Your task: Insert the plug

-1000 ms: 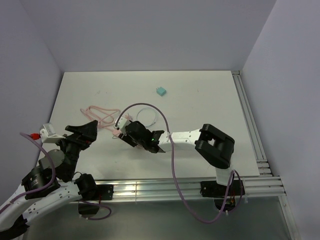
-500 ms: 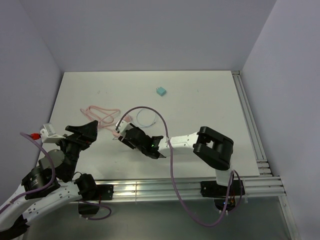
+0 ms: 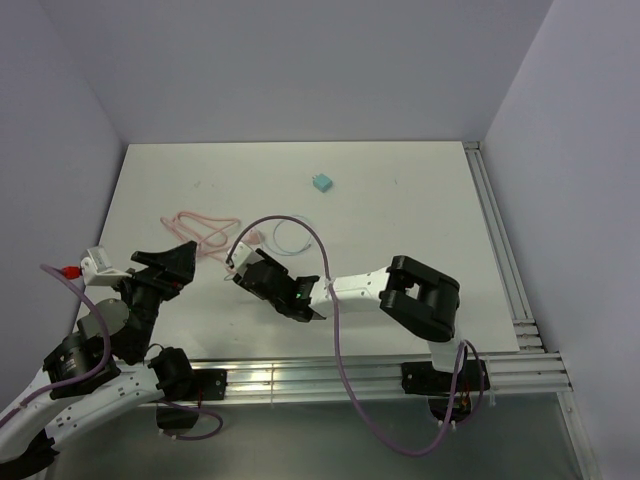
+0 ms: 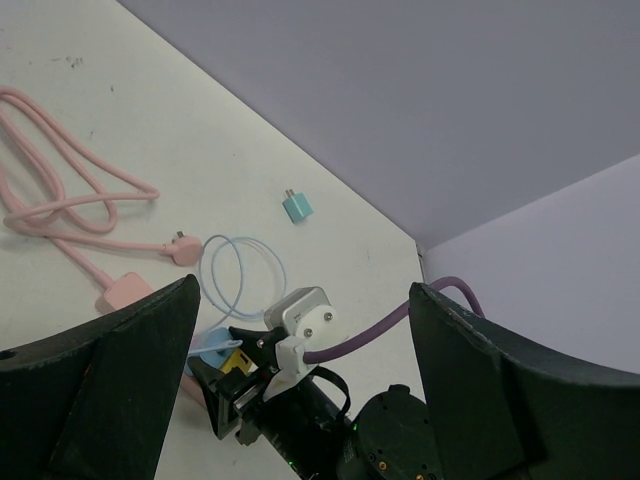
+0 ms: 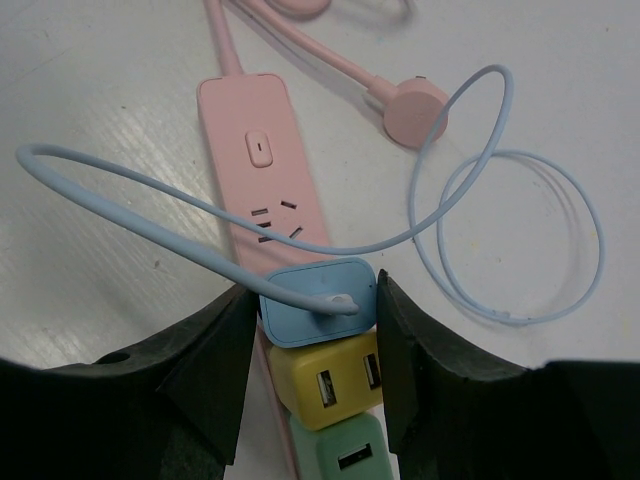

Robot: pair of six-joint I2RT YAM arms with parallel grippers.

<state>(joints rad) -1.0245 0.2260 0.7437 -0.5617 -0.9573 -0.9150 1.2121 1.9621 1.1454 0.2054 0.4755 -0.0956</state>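
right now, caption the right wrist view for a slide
Right gripper holds a blue charger over the pink power strip, its cable looping alongside.

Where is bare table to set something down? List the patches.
Free: the wide right half between the teal adapter and the side rails, the far-left corner beyond the pink cable. Crowded: centre-left, where pink cable, blue cable loop and the right hand meet.

The top external camera looks steeply down from above and behind both arm bases, taking in the whole tabletop [image 3: 400, 200]. The left wrist camera sits raised at the near left, facing obliquely toward the far right corner (its own dark fingers [image 4: 100, 370] frame the view). The right wrist camera hangs close over the pink power strip [image 5: 262, 170] and the looped blue cable [image 5: 601, 240], a loop that all three views share.
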